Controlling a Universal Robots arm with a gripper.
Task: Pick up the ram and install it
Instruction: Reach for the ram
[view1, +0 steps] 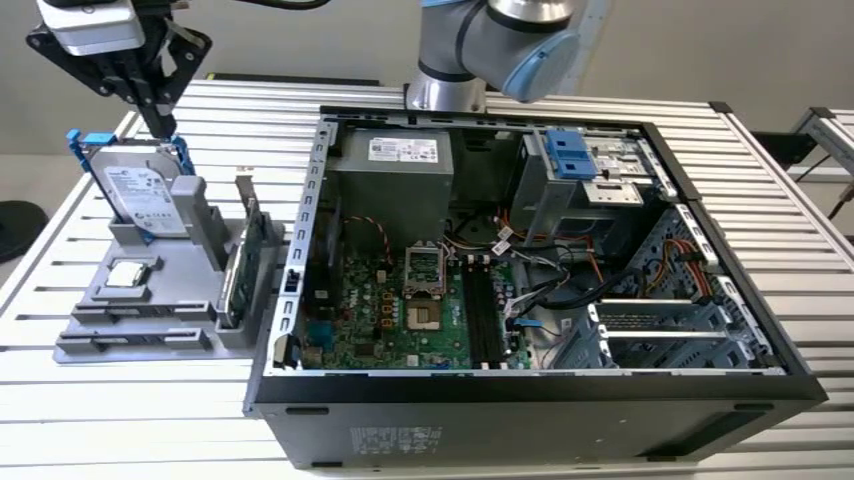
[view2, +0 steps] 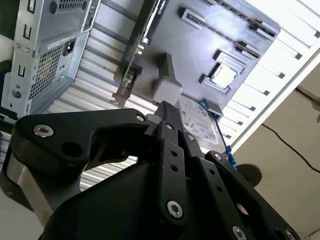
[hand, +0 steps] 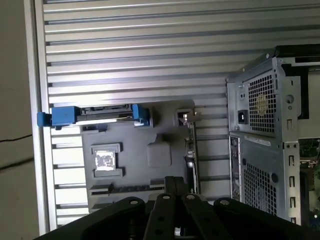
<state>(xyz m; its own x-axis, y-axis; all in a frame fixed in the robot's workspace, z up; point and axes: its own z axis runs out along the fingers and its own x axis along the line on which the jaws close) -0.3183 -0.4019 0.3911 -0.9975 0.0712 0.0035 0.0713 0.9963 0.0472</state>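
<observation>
The ram (view1: 134, 311) appears as a thin dark strip lying in a slot of the grey holder (view1: 167, 295), at the lower left of the exterior view; in the first wrist view the same strip (hand: 120, 188) runs across the holder just past the chip (hand: 105, 160). On the holder, the chip (view1: 128, 275) sits between the ram and the upright drive (view1: 140, 195) with blue rails, and a green card (view1: 238, 270) stands on edge along the side nearest the case (view1: 534, 400). The gripper (view1: 163, 125) hangs at the upper left of the exterior view, just above the drive's top edge and well apart from the ram. In both wrist views its fingers (view2: 167, 112) (hand: 175, 182) look drawn together, with nothing seen between them. The open case fills the middle and right of the exterior view on the slatted table (view1: 134, 420), with the arm (view1: 494, 40) behind it.
</observation>
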